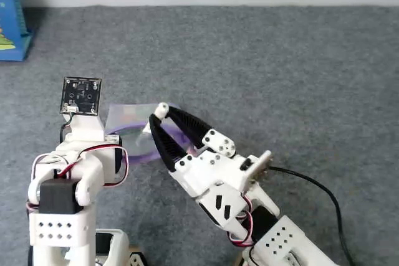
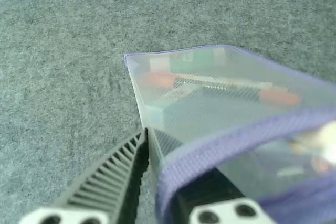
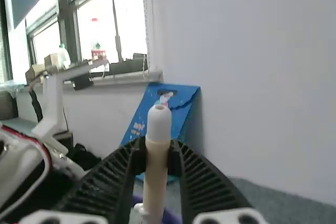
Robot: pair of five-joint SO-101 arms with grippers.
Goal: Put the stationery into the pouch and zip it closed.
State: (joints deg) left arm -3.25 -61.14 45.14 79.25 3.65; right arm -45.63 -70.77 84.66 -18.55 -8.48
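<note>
Here, pouch (image 2: pixel 220 103), grey carpet (image 1: pixel 280 60), white wall (image 3: pixel 252 51)

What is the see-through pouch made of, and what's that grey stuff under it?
The pouch looks like thin, see-through plastic with a fine mesh pattern; the stationery inside shows through. Its purple band looks woven, like fabric tape. The grey table cover looks like felt or carpet: matte, fuzzy, speckled.

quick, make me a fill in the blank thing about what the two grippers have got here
The left gripper is clamped on the edge of the translucent ____.
Its zipper band is ____.
The right gripper holds a cream pen, and the carpet beneath is ____.
Missing words: pouch, purple, grey.
</note>
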